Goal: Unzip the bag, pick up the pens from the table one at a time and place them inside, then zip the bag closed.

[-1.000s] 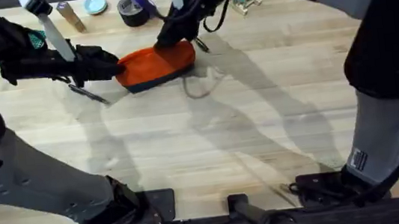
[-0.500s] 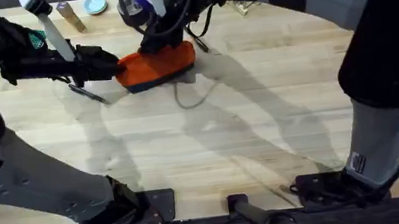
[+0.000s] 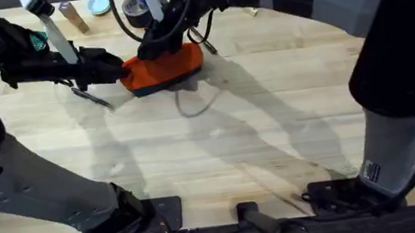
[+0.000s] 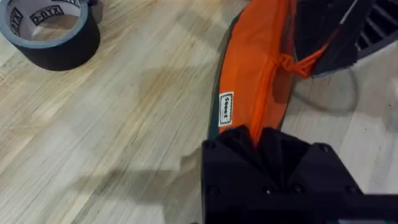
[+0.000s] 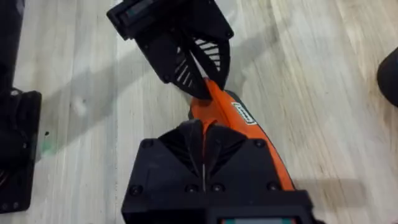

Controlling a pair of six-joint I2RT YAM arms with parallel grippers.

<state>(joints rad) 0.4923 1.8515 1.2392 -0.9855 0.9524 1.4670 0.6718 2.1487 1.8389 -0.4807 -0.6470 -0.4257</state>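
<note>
**Both grippers clamped on the orange pouch**

The orange pencil pouch [image 3: 161, 68] lies on the far part of the wooden table [image 3: 219, 146], left of centre. The left gripper [image 3: 117, 68] pinches its left end, fingers clenched on the fabric. The right gripper [image 3: 154, 46] is closed at the zipper on top, toward the left end. 1 dark pen [image 3: 92, 97] lies near-left of the pouch. A tape roll [image 4: 53, 31] sits beyond it.
</note>
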